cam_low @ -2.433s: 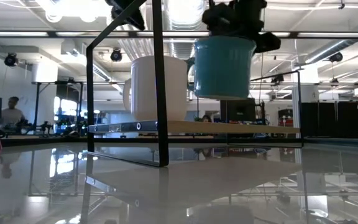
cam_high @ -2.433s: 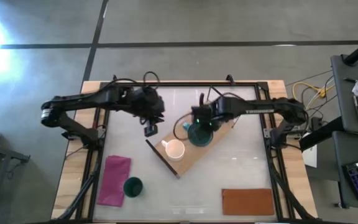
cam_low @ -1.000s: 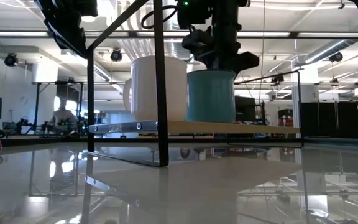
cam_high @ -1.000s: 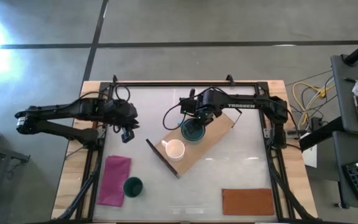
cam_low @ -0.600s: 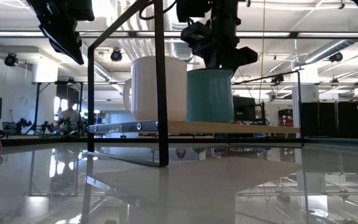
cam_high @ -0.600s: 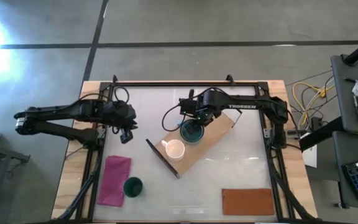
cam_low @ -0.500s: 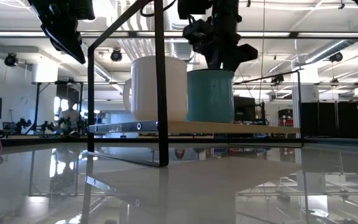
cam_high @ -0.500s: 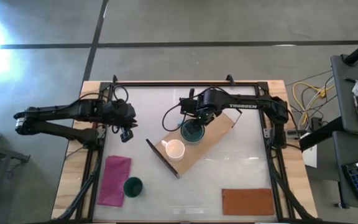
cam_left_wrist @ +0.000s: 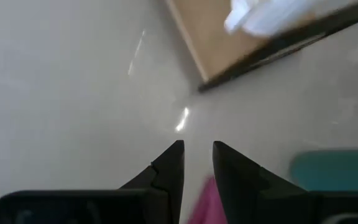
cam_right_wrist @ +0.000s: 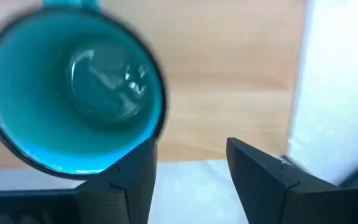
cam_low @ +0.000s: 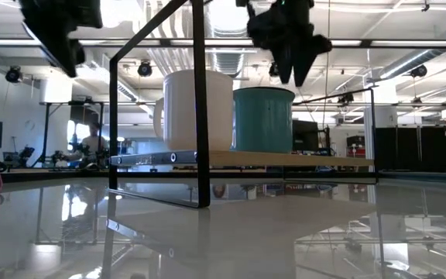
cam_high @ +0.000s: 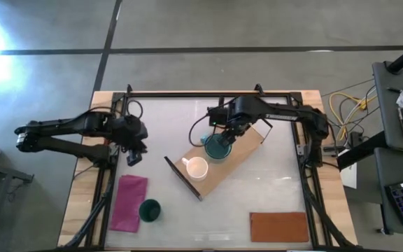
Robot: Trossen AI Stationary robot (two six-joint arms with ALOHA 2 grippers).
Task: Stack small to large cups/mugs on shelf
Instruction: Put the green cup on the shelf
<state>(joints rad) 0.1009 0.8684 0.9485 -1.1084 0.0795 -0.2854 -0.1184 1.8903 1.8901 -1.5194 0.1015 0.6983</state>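
Note:
The shelf (cam_high: 247,147), a light-wood board with black frame ends, lies slantwise mid-table. The white mug (cam_high: 196,168) and the teal mug (cam_high: 219,148) stand upright on it side by side, bases on the board. My right gripper (cam_right_wrist: 188,168) hovers open just above the teal mug (cam_right_wrist: 73,106), clear of its rim (cam_low: 263,90). The dark green tumbler (cam_high: 149,210) stands on the table near the front left, beside the magenta cloth. My left gripper (cam_high: 134,157) hangs in the air left of the shelf, its fingers a little apart and nothing between them (cam_left_wrist: 197,165).
A magenta cloth (cam_high: 130,203) lies at the front left next to the tumbler. A brown-orange mat (cam_high: 278,226) lies at the front right. The shelf's black end frame (cam_low: 200,101) stands up at its near-left end. Bare table lies between shelf and mat.
My right gripper has opened, let go of the teal mug and risen clear of its rim. The mug stays upright on the shelf beside the white mug. My left gripper has drifted a little toward the table's left and near edges.

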